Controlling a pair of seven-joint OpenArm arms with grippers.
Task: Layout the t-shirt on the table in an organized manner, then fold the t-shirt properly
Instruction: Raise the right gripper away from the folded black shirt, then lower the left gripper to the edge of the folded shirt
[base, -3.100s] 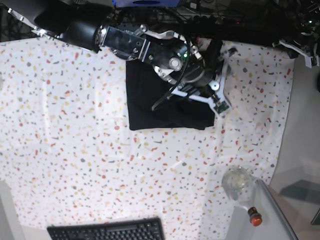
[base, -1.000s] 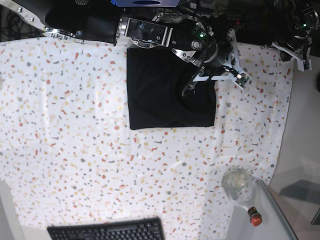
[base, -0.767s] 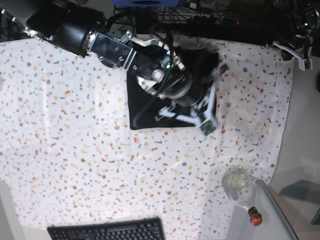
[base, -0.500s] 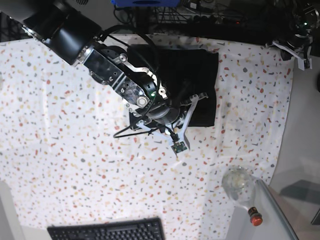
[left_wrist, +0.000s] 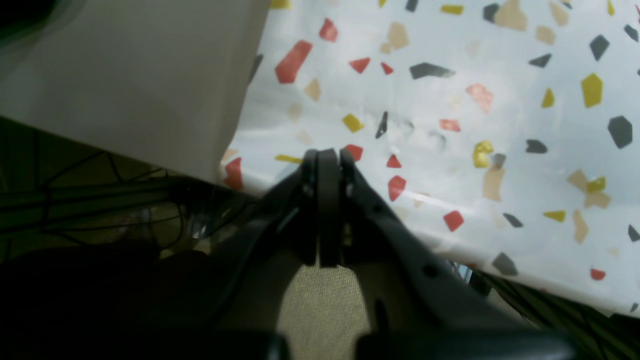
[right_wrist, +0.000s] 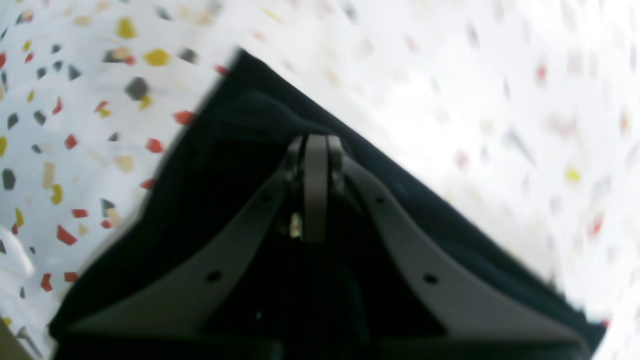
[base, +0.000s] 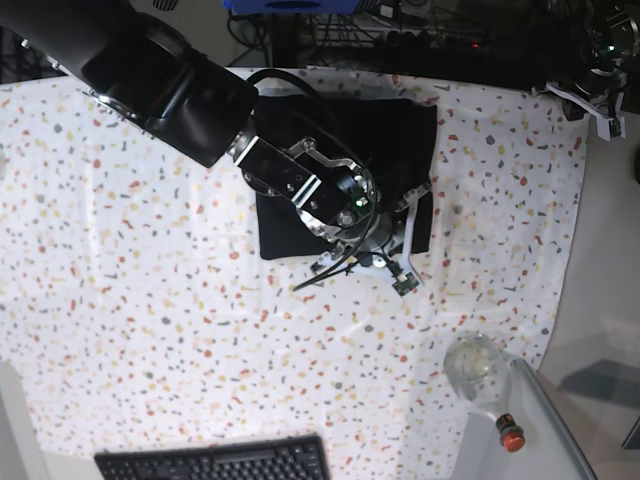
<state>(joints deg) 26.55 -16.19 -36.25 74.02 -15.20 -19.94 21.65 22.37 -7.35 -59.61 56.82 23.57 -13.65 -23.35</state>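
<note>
A: Where's the t-shirt (base: 300, 215)?

B: We find it on the table (base: 130, 290), far side, centre, lying as a flat dark rectangle. Looks folded already, in our view. Right arm covers most of it in the base view.

A: Grippers?

B: Right gripper (right_wrist: 315, 150): fingers pressed together, nothing visibly between them, poised over the black fabric nr a corner. We can't tell if the tips touch the cloth; wrist pic is blurred. Left gripper (left_wrist: 327, 165): fingers also together, empty, parked off at the table's edge, well apart from the shirt.

A: Handling?

B: We judge it soft, light, limp, no stiffness, so layers will slip and sag if lifted from the middle. Not fragile. Speckled cloth underneath could bunch w/ it.

A: Where to grip?

B: At a corner or along a folded edge, pinching all layers together. Both near corners lie exposed by the right gripper.
</note>
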